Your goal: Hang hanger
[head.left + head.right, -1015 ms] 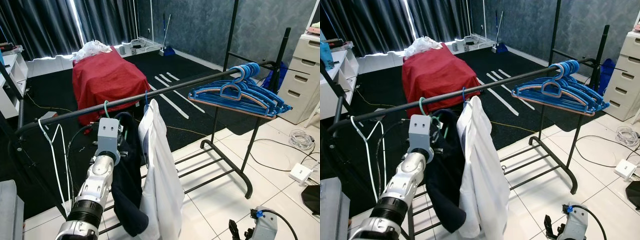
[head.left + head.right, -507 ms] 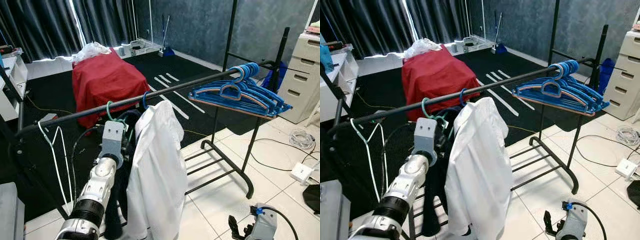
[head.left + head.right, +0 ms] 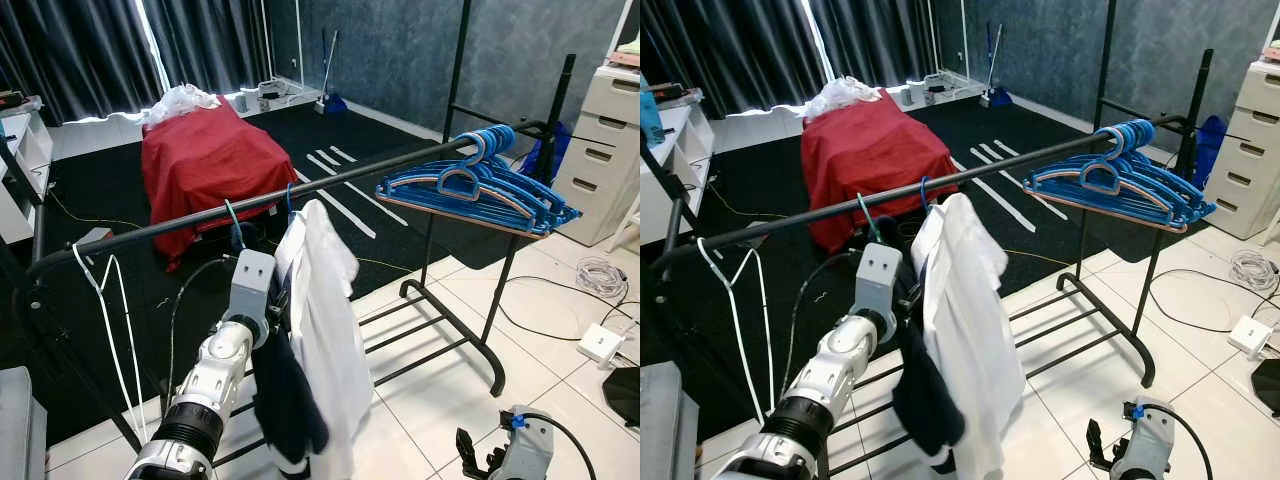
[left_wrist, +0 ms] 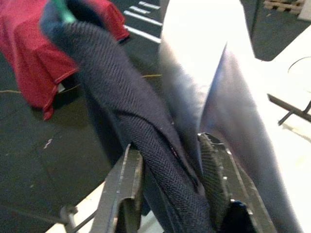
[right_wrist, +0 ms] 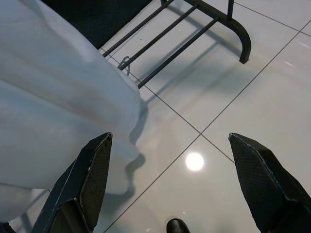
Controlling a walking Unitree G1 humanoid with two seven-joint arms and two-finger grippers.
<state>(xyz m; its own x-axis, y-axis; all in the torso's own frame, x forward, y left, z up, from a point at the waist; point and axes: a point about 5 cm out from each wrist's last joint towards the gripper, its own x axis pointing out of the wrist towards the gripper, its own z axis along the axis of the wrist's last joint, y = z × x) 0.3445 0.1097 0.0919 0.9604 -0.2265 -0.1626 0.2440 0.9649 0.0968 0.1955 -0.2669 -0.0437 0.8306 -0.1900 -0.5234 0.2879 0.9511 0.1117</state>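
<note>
A black rack rail (image 3: 150, 228) runs across in front of me. A green hanger hook (image 3: 232, 215) sits on it and carries a dark navy garment (image 3: 285, 400). Right beside it hangs a white shirt (image 3: 325, 300) on a blue hook (image 3: 291, 200). My left gripper (image 4: 167, 145) is raised just under the rail, its fingers (image 4: 129, 189) shut on the navy garment's upper part, pressed against the white shirt. My right gripper (image 5: 180, 189) hangs low over the tiled floor near the shirt's hem, open and holding nothing.
A bunch of blue hangers (image 3: 480, 185) hangs at the rail's right end. A white wire hanger (image 3: 105, 290) hangs near its left end. Behind the rack stands a red-covered block (image 3: 205, 160). White drawers (image 3: 610, 130) and floor cables (image 3: 598, 343) lie at the right.
My left arm has slid right along the rail with the navy garment, bringing the green hook close to the blue one. The white shirt has swung and settled.
</note>
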